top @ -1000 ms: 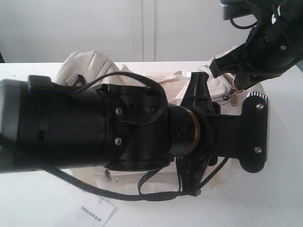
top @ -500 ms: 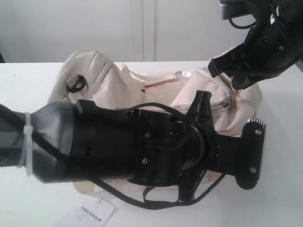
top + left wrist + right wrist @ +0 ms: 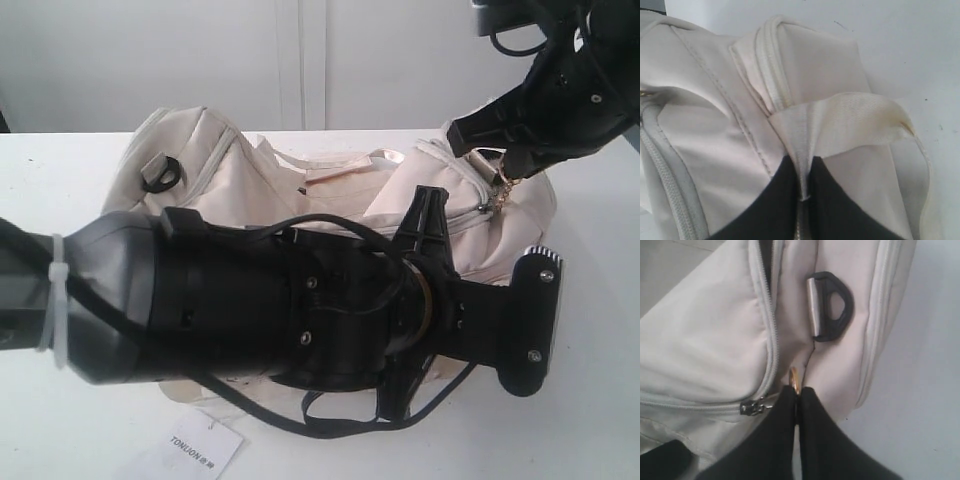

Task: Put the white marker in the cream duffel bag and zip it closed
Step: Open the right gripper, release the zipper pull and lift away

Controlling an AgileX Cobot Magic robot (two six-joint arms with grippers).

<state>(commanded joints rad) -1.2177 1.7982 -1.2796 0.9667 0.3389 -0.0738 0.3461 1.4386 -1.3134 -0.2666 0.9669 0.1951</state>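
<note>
Cream duffel bag (image 3: pixel 300 190) braced for zipping: left gripper (image 3: pixel 802 194) pinching strap (image 3: pixel 850 120) taut, right gripper (image 3: pixel 797 407) clamped on zipper pull (image 3: pixel 794 379) (white marker unseen).

Matt cloth: cream soft duffel bag (image 3: pixel 705 340). Smooth plastic: black D-shaped end ring (image 3: pixel 846 314). Glossy metal: gold ring zipper pull (image 3: pixel 794 379).

My left arm (image 3: pixel 250 310) lies across the whole near side of the cream duffel bag (image 3: pixel 330 190), blocking any approach from there. Its black cable (image 3: pixel 340 425) loops over the table (image 3: pixel 600 320) beneath. My right end effector (image 3: pixel 505 165), pinched on the gold pull (image 3: pixel 497 195), crowds the bag's right end. Bare table lies open to the right of the bag and at the far left. A paper tag (image 3: pixel 205 450) sits near the front edge.
</note>
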